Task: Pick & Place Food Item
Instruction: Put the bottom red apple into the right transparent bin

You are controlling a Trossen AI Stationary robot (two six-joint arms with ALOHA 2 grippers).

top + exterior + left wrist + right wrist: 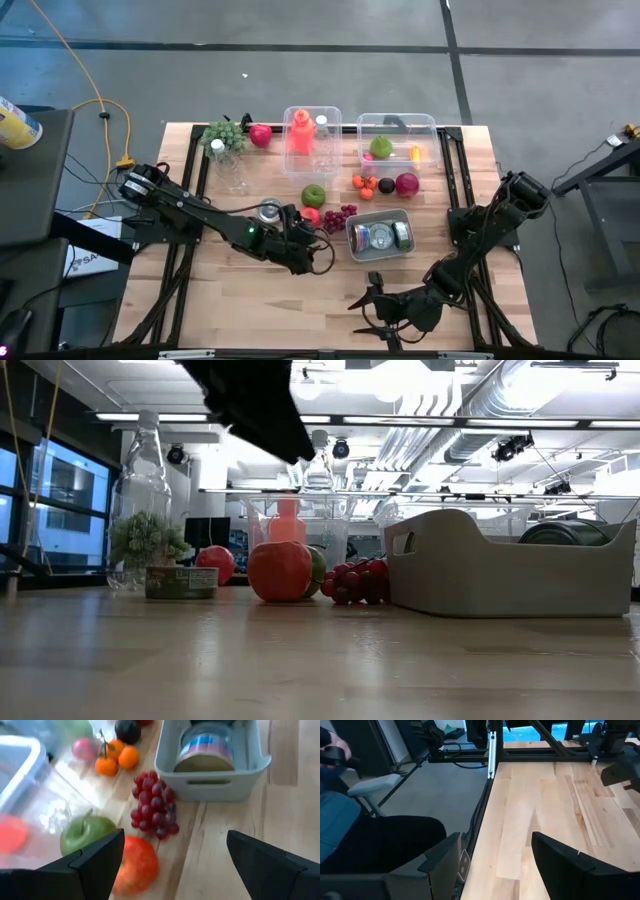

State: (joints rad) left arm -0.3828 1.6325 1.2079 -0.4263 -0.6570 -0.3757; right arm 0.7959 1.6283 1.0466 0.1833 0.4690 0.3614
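Two dark arms were over the wooden table (230, 290). The left gripper (305, 245) was near the middle of the table, just beside the red apple (311, 215), with its jaws spread wide and nothing between them; in the left wrist view the left gripper (172, 855) showed its two fingers (95, 857) far apart, and the red apple (136, 865) lay on the wood close to one of them, partly behind it. Whether the finger touched the apple I cannot tell. A green apple (85, 832) was just beside the red one, and a bunch of red grapes (154, 802) lay between the apples and the grey bin (210, 787), which held tin cans (206, 750). In the high view the grey bin (352, 240) stood right of the grapes (340, 216), with small oranges (364, 186) and a dark red fruit (406, 184) behind it. Two clear containers (312, 130) stood at the far edge, one with an orange-red bottle (299, 132) inside. A clear glass bottle (230, 165) and a green bunch (222, 133) were on the far left part. The right gripper (378, 305) was raised at the near edge of the table, well apart from the food, its jaws partly spread and empty. In the right wrist view a person's sleeve (335, 817) showed beside the table.
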